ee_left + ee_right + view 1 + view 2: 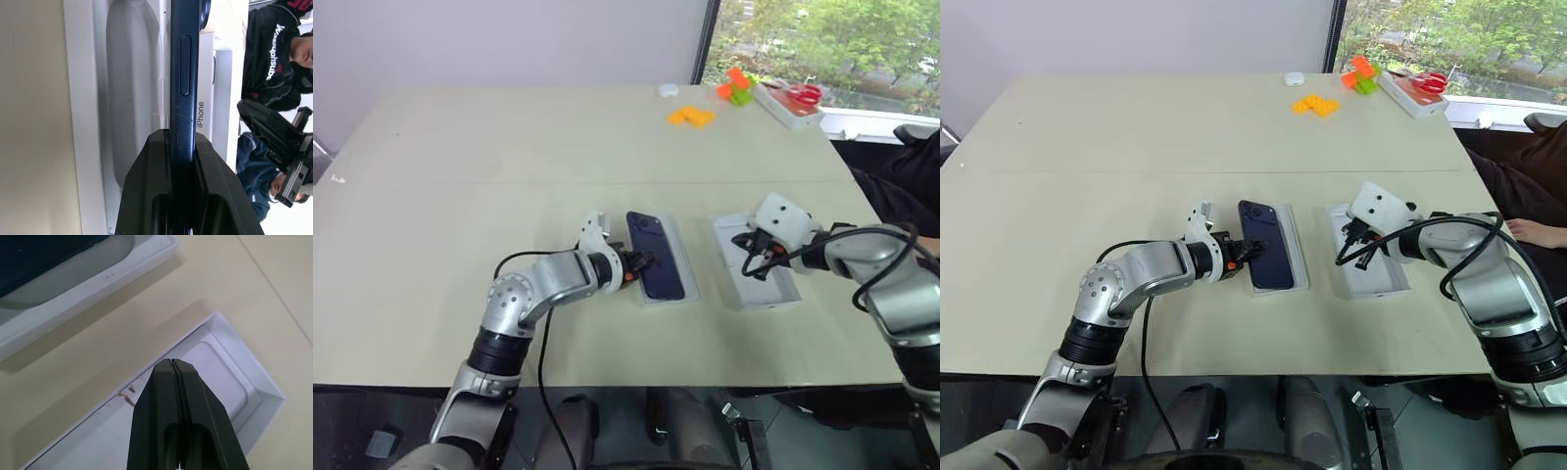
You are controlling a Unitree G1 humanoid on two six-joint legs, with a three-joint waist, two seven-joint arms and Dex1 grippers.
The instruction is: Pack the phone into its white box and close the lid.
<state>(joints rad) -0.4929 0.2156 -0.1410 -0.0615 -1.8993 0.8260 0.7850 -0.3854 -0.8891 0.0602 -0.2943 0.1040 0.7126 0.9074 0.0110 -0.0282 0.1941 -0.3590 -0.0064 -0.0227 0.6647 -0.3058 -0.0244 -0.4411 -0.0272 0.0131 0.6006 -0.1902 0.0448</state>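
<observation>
My left gripper (634, 264) is shut on the near long edge of the dark blue phone (658, 257). In the left wrist view the phone (185, 73) stands edge-on between the fingers (146, 186). It hangs just over the white box (683, 250), a shallow tray whose floor (127, 88) has an oval recess. I cannot tell whether its far edge touches. To the right lies the lid (769, 291), pale inner face up. My right gripper (747, 257) hovers over the lid (220, 377), shut with nothing in it.
At the back right of the table (509, 157) are orange pieces (690, 116), orange and green blocks (736, 86), a small white object (668, 90) and a white tray with red scissors (793, 103). A person's dark sleeve (901, 176) rests at the right table edge.
</observation>
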